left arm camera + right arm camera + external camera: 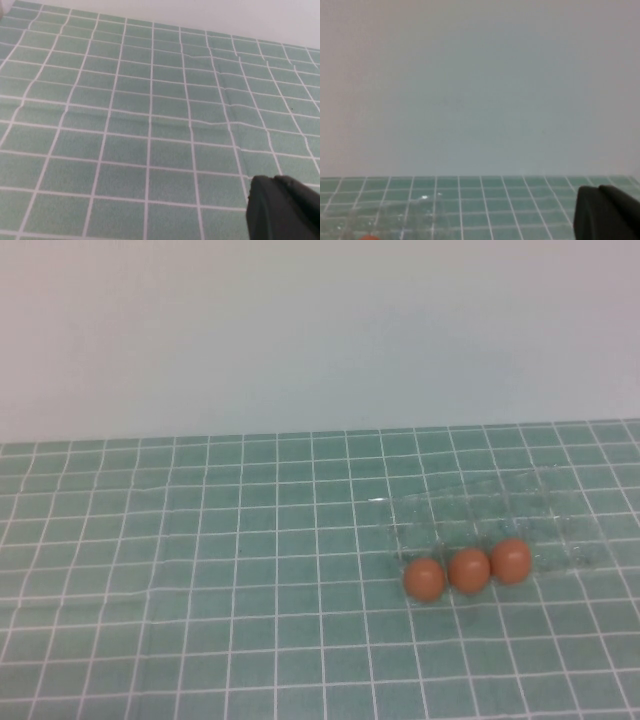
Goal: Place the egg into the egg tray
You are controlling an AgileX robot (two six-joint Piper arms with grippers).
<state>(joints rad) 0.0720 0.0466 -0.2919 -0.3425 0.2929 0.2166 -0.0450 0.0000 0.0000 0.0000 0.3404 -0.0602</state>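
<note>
Three orange-brown eggs sit in a row in the high view: left egg (424, 579), middle egg (469, 570), right egg (511, 561). They lie along the near edge of the clear egg tray (500, 510), right of centre; I cannot tell whether they rest in its cups. Neither arm shows in the high view. The left gripper (282, 207) shows only as a dark shape over bare tiles, with no egg or tray near it. The right gripper (607, 212) is a dark shape high over the table. The tray (395, 215) glints there, with a sliver of an egg (367, 238).
The table is covered by a green tiled cloth (200, 560) with slight creases. A plain pale wall (320, 330) stands behind the table's far edge.
</note>
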